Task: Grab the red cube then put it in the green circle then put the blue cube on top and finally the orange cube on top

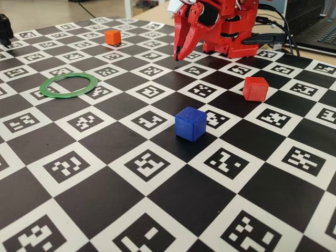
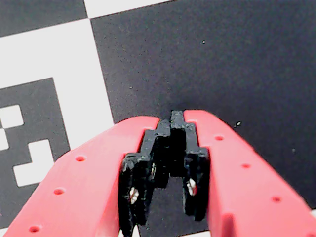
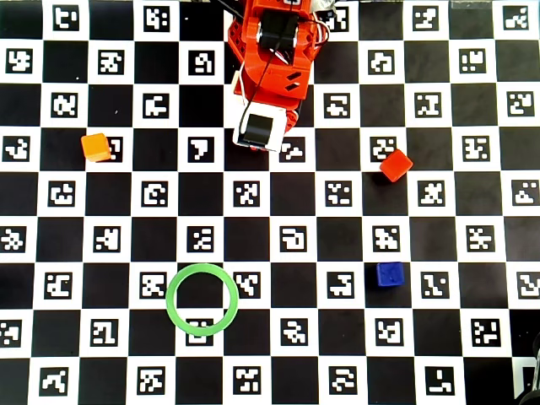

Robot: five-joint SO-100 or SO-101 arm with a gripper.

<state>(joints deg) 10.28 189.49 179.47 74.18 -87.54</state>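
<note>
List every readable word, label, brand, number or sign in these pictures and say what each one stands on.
None: no word, number or brand can be read in any view.
The checkered board carries only square black-and-white coded markers, not text.
The red cube, blue cube, orange cube, green circle and gripper bear no lettering.

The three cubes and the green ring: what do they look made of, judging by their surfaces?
The red cube, blue cube and orange cube look like matte plastic: flat even colour, softened edges, no glare. The blue one shows a faint grainy texture, possibly printed. The green circle looks like thin flat plastic or card with a slight sheen; which one is unclear.
</note>
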